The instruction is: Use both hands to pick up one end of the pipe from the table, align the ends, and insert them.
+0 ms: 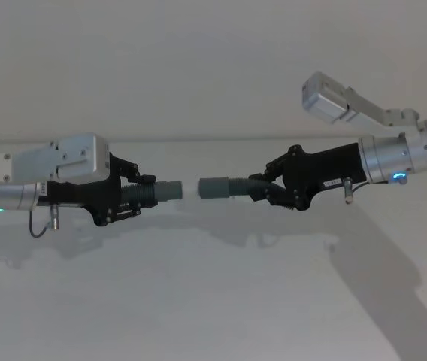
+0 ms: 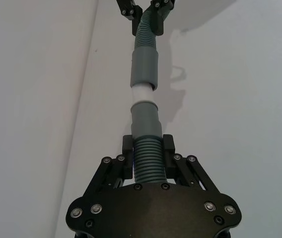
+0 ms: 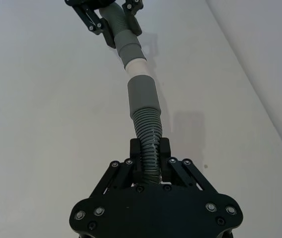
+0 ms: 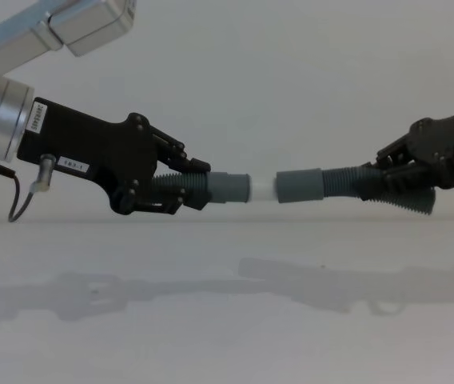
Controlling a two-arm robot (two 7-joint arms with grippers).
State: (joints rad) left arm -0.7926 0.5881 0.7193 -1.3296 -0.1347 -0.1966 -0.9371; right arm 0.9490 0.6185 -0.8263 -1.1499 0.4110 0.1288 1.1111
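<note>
Both ends of the pipe hang in the air above the white table (image 1: 198, 301), facing each other in one line. My left gripper (image 1: 140, 194) is shut on the ribbed hose (image 2: 148, 158) just behind a grey cuff (image 4: 228, 189) with a pale spigot (image 4: 263, 190). Coming from the right, my right gripper (image 1: 258, 186) is shut on ribbed hose (image 3: 148, 134) behind the plain cuff (image 4: 300, 186). The spigot's tip (image 2: 143, 93) meets the mouth of the plain cuff (image 2: 144, 67); how deep it sits cannot be told. The rest of the hose is partly hidden behind the grippers.
A thin black cable with a metal plug (image 1: 48, 222) dangles under the left wrist. The grippers' shadows (image 4: 235, 288) lie on the table below. A pale wall (image 1: 198, 68) rises behind the table's far edge.
</note>
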